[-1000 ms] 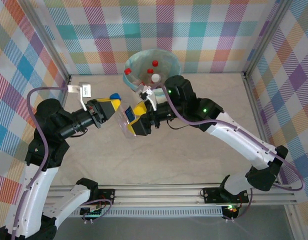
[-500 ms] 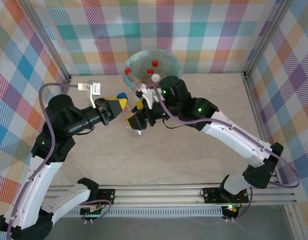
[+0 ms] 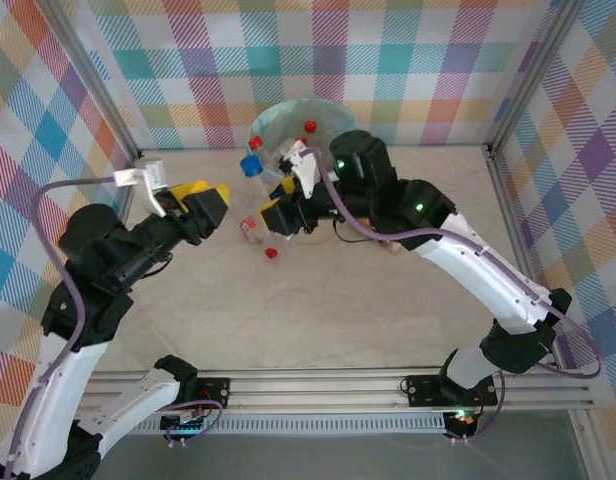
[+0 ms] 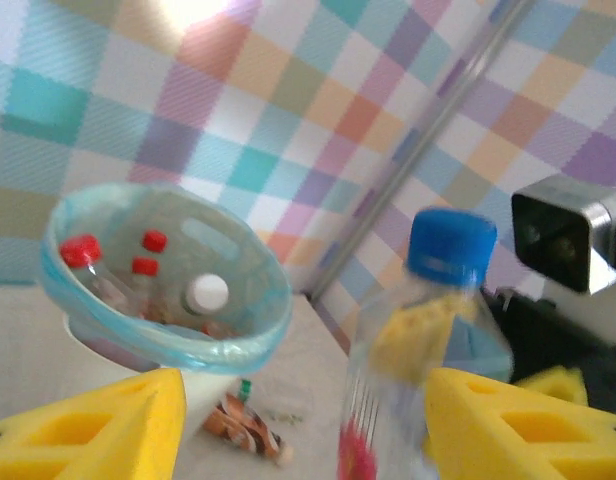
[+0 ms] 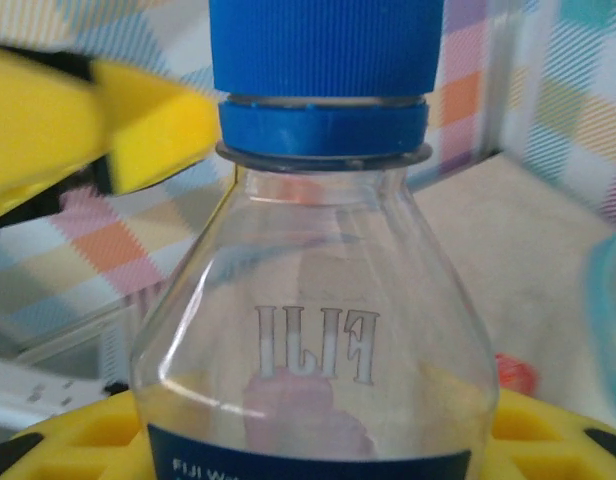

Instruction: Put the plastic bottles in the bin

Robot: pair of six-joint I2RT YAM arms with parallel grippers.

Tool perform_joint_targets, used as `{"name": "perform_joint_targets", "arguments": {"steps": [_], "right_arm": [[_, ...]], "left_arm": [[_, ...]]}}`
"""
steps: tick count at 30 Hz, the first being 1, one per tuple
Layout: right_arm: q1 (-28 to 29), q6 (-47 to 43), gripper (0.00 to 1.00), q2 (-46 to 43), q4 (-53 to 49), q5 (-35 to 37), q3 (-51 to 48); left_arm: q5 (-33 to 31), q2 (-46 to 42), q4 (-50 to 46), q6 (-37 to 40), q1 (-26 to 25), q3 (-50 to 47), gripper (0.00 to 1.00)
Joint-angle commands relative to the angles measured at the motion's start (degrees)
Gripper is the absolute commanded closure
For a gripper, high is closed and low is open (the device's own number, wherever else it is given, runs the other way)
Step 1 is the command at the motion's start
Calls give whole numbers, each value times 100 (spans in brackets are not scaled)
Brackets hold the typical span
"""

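Along the near edge runs a metal rail (image 3: 318, 395) that carries both arm bases. Beyond it lies the bench (image 3: 368, 310), a pale beige, faintly marbled surface, bare over most of its near half. Farther in, between the two arms, a small bottle (image 3: 251, 228) with a red label lies on the bench, with a red cap (image 3: 272, 252) on its end. The left tool (image 3: 214, 196) hangs above the bench with its yellow fingers (image 4: 98, 430) spread wide and nothing between them. The right tool (image 3: 275, 210) reaches in from the other side and grips a clear blue-capped bottle (image 5: 308, 330) just below its shoulder, its yellow pads pressed against both sides. That bottle (image 3: 254, 170) is off the bench, close to the bin's near rim but outside it. The bin (image 3: 340, 118), cream with a light blue liner, stands at the far edge of the bench and holds several bottles (image 4: 88, 262) with red caps and one white cap. Behind and to both sides rise walls (image 3: 388, 60) of pastel plaid cloth, held by grey metal frame posts (image 3: 533, 75).
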Motion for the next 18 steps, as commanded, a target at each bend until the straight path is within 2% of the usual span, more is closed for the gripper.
{"name": "perform_joint_targets", "arguments": {"steps": [1,9,18], "right_arm": [[-489,-449,49,203,-235,447,471],[-1518,-1199,49,1128,284,1088,1147],[-1918,-1739,48,2653,-155,1706,2325]], "left_arm": [[-566,-166,-149,283,43,143,36],[-616,-158,-445,321,38,-41,36],[-680,-173,-721,387,40,-129,36]]}}
